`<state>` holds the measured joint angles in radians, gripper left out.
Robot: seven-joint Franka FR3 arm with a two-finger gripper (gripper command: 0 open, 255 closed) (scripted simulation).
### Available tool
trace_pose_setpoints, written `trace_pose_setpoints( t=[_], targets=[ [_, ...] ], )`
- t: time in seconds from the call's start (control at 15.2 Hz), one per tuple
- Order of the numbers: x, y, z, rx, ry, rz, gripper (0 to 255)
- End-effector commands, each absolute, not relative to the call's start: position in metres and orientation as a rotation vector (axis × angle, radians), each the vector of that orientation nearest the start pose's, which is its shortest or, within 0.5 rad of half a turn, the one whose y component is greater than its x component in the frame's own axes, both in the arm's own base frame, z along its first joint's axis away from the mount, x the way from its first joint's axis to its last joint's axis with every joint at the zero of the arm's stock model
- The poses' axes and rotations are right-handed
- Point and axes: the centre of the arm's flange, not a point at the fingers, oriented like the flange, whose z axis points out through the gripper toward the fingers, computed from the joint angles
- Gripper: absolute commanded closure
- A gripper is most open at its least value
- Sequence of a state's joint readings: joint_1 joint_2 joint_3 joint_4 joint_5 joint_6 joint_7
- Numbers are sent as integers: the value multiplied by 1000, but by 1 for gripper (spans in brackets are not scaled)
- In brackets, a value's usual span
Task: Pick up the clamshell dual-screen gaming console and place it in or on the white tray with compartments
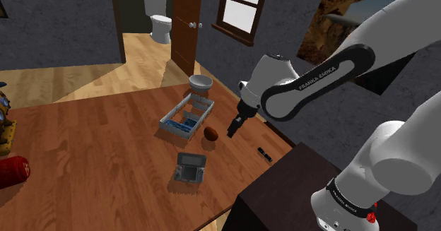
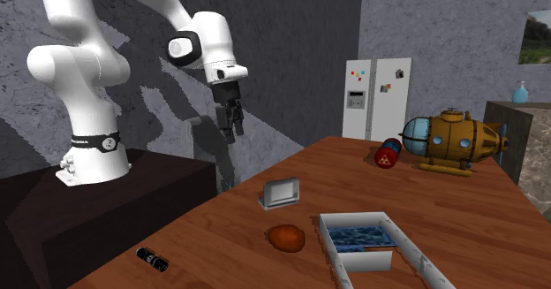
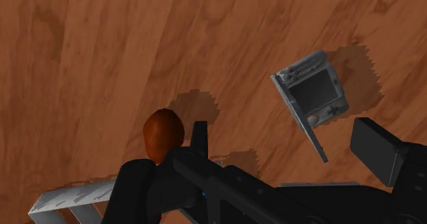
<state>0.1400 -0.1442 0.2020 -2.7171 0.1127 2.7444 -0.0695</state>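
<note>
Wooden worktop (image 1: 106, 159) carries one grey clamshell console (image 1: 190, 169), lying open near one white compartment tray (image 2: 364, 261) and one brown ball (image 1: 210, 133); the one black tool (image 1: 232, 131) hangs above, fingers (image 3: 375, 153) spread, holding nothing.

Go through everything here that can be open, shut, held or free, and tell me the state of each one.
gaming console: open, lying on the table, not held.
gripper: open, empty, above the table.
tray: on the table, console not in it.
door: open.
fridge: both doors shut.
</note>
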Motion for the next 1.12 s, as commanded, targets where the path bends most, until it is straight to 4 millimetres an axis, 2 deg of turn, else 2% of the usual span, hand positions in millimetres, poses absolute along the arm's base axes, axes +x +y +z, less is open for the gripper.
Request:
trace_pose_setpoints(
  t=[0.0, 0.86, 1.06],
  targets=[
    [400, 143, 263, -3039, -498, -261, 0],
    [428, 207, 108, -2995, -617, -273, 0],
    [430, 208, 97, -2995, -617, -273, 0]
  ],
)
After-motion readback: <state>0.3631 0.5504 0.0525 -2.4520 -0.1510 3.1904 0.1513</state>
